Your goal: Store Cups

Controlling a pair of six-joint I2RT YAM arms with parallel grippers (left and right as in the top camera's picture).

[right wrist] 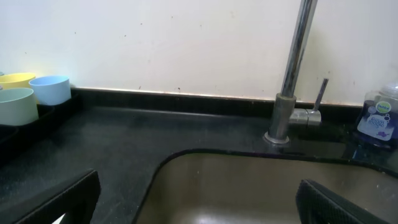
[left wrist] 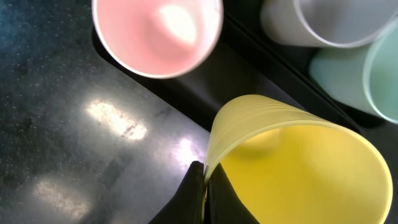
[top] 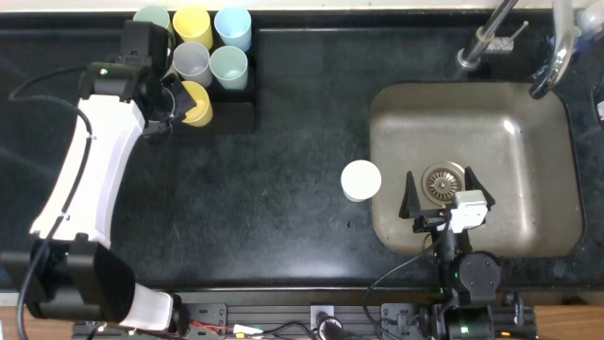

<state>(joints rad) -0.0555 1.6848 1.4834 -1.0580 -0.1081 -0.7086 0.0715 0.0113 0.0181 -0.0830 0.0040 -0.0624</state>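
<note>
left gripper (left wrist: 204,193) clenched on the rim of the yellow cup (left wrist: 292,168), one finger outside the wall and the other presumably inside it, the cup tilted with its mouth toward the wrist camera. the cup was at the middle of the front row of the black rack (top: 236,113), next to a pink cup (left wrist: 158,34) and near a grey cup (left wrist: 323,22) and a mint cup (left wrist: 373,81) already seated in their slots; whether its base rested in a slot or hung just above could not be told from these angles. a white cup (top: 360,179) stood on the counter (top: 283,208) just beside the left rim of the sink (top: 528,123), not yet stored. right gripper (top: 442,192) hung over the sink basin with its fingers spread wide and nothing between them. the cups appeared to be thin-walled plastic: probably very light, smooth enough to slip, and springy at the mouth rather than brittle, so that a hard pinch would likely bend the rim oval instead of cracking it. a rim grasp across the wall, as shown, looked the sensible hold, since it left the base free to drop into a compartment. the white cup would likely want the same light pinch at its rim, with moderate closing force.
</note>
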